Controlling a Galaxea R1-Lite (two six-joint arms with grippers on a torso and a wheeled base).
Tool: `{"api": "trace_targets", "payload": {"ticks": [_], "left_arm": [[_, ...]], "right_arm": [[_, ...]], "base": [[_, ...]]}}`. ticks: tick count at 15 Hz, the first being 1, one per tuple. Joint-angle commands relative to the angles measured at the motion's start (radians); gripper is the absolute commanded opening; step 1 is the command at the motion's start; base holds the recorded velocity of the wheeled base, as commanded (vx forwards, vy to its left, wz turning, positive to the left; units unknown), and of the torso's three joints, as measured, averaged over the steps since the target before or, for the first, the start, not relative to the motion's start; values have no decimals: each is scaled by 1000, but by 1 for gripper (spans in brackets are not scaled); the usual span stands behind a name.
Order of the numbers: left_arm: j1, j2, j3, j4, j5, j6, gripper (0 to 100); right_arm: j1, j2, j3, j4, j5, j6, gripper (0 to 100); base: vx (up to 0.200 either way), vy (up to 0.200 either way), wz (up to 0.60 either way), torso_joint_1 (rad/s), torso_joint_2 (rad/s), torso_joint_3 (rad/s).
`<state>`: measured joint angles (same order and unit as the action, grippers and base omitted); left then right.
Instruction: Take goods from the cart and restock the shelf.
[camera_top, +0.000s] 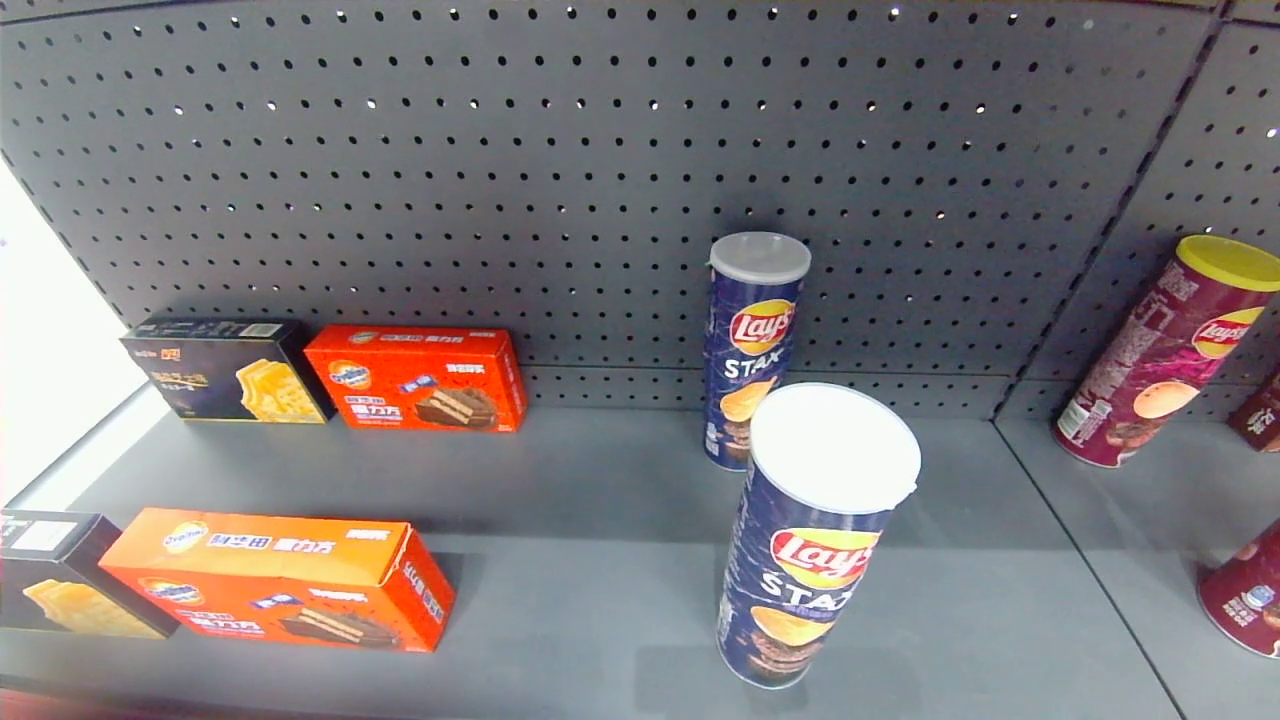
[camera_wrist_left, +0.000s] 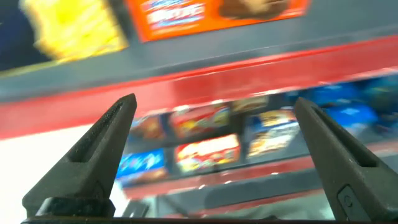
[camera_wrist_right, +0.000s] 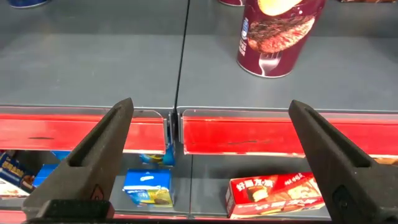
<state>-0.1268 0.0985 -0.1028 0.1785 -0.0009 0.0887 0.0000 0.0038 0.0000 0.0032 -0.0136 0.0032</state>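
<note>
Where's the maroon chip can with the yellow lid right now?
Head view, far right: the yellow-lidded maroon chip can stands on the shelf near the pegboard.

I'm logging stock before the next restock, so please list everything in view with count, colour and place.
Blue crisp cans: two, dark blue with pale lids, upright mid-shelf, one behind the other.
Maroon cans: two, maroon, right shelf section; the rear one has a yellow lid.
Orange boxes: two, orange, left side, one at the back, one at the front.
Dark boxes: two, black with yellow biscuits pictured, one left of each orange box.
Lower-shelf packets: blue and red, below the red shelf edge; count unclear.
Shelf: one, grey, perforated back panel.
Left gripper: one, black, open, before the red shelf edge.
Right gripper: one, black, open, before the red shelf edge.
</note>
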Motion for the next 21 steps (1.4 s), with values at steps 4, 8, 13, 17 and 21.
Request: {"api": "trace_targets", "payload": {"ticks": [4,8,13,17,21], "left_arm": [[154,-26,64,-142,-11,-10,100],[125,-85,103,-179,-70,43,100],[124,-83,103,-175,1,-29,100],[124,-83,103,-177,9,-50,100],[124,-83,103,-177,2,-49,100]], "right_arm": [[0,2,0,0,0,0,100],[0,2,0,0,0,0,100],[0,2,0,0,0,0,100],[0,2,0,0,1,0,100],[0,2,0,0,6,0,100]], "base": [[0,0,0,0,0,0],[0,0,0,0,0,0],[0,0,0,0,0,0],[0,0,0,0,0,0],[0,0,0,0,0,0]]}}
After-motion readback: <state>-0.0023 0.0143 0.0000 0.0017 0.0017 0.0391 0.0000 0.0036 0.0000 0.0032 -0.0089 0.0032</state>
